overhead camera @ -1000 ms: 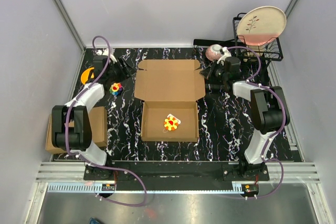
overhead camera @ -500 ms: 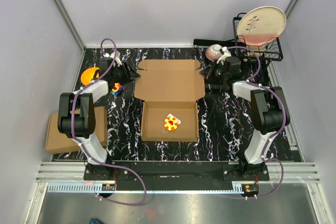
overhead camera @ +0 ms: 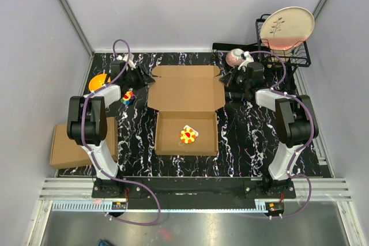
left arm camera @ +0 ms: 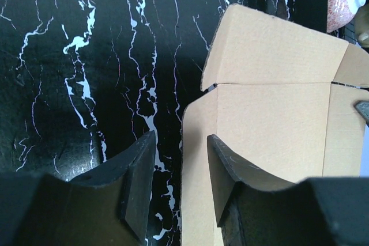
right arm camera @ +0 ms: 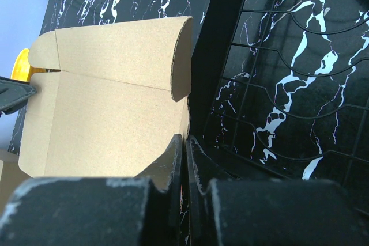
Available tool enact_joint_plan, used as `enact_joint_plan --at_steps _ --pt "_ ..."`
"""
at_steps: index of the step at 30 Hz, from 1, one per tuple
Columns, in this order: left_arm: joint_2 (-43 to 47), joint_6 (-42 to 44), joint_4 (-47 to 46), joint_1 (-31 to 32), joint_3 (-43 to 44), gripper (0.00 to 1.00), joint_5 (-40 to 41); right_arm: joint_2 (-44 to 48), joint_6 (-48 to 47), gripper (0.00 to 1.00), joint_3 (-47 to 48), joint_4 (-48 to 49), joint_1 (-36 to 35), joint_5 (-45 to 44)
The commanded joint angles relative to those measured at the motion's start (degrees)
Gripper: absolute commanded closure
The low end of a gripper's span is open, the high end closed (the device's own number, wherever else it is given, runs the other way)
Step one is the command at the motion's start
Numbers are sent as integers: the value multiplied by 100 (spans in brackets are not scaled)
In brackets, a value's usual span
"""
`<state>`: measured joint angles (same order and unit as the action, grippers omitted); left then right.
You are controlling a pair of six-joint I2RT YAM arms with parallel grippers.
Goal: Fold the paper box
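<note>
Paper box (overhead camera: 185, 91): on the tabletop (overhead camera: 245, 142) between the two claws, with the lid laid flat and the tray on the near side of them.
Left claw (left arm camera: 180, 142): jaws partly apart, with the edge of the lid's left flap lying in the gap, probably lined up to pinch it.
Right claw (right arm camera: 184, 140): jaws almost together at the lid's right edge. I cannot tell whether any card is caught.
Reason: one claw at each side probably lets both flaps rise evenly.
Toy (overhead camera: 188, 134): in the tray, nearer than both claws.
</note>
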<state>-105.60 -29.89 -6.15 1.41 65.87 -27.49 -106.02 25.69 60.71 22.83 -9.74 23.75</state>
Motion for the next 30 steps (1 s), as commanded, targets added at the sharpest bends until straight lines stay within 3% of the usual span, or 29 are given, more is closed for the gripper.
enact_joint_plan --at_steps 1,13,19,21,28,30 --pt "-127 53 -352 17 216 57 -231 178 -179 93 90 -59 -72 218" --pt "-206 62 -387 61 454 73 -336 266 -231 94 55 -121 -116 183" --pt "-75 27 -553 123 269 86 -433 310 -214 94 29 -112 -134 174" --pt "-5 18 -580 131 225 85 -424 345 -214 95 38 -130 -142 165" --pt "31 18 -545 140 120 64 -477 406 -223 94 -15 -156 -151 130" --pt "31 27 -536 149 102 64 -468 406 -214 94 -24 -147 -160 130"
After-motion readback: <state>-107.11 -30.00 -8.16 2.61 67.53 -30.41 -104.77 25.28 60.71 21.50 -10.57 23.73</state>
